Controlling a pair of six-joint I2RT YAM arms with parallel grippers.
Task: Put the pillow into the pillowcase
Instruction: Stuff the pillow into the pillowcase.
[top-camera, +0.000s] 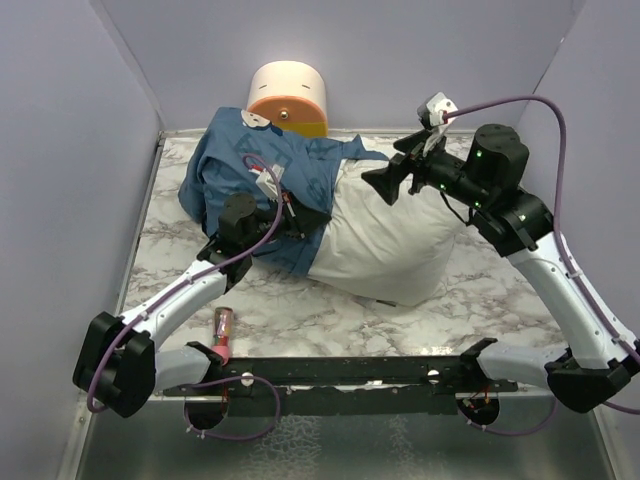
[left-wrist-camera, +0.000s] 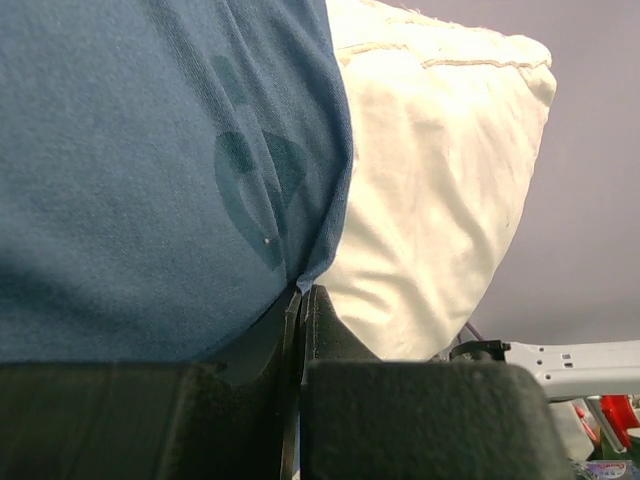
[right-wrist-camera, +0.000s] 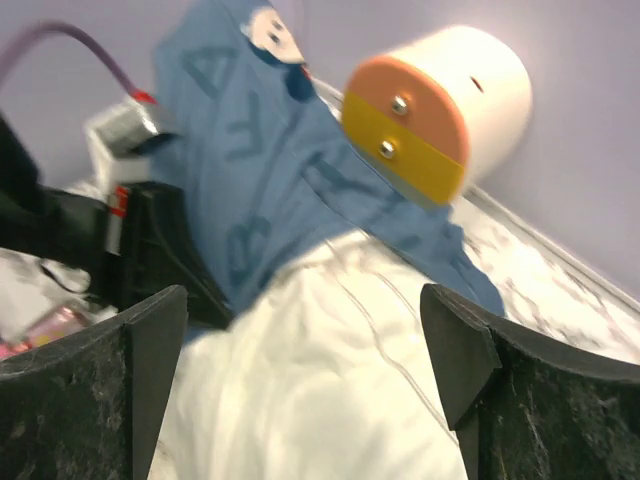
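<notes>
**Pillow partly sheathed; insertion step in hand.** The pillow (top-camera: 385, 250) is seen lying on the marbled table (top-camera: 300, 312). Its left end is covered by the pillowcase (top-camera: 230, 175), and its right end is left bare. The blue cloth is bunched over the covered end, and a loose flap is spread toward the cream-and-orange cylinder (top-camera: 288, 97) just behind it.

The left gripper (left-wrist-camera: 300, 300) is closed on the hem of the pillowcase where the cloth meets the white fabric, so the near side of the mouth is held. The right gripper (right-wrist-camera: 300, 335) is held above the bare part of the pillow with its jaws spread wide and nothing between them.

The step is judged to be the drawing of the case further over the pillow, with much of the task not yet done. For the next move, a second hold is likely to be needed. Either the far edge of the hem is to be taken by the free gripper, or the bare end is to be pushed toward the mouth while the left pinch is kept. Slipping of the thin hem is to be guarded against.
</notes>
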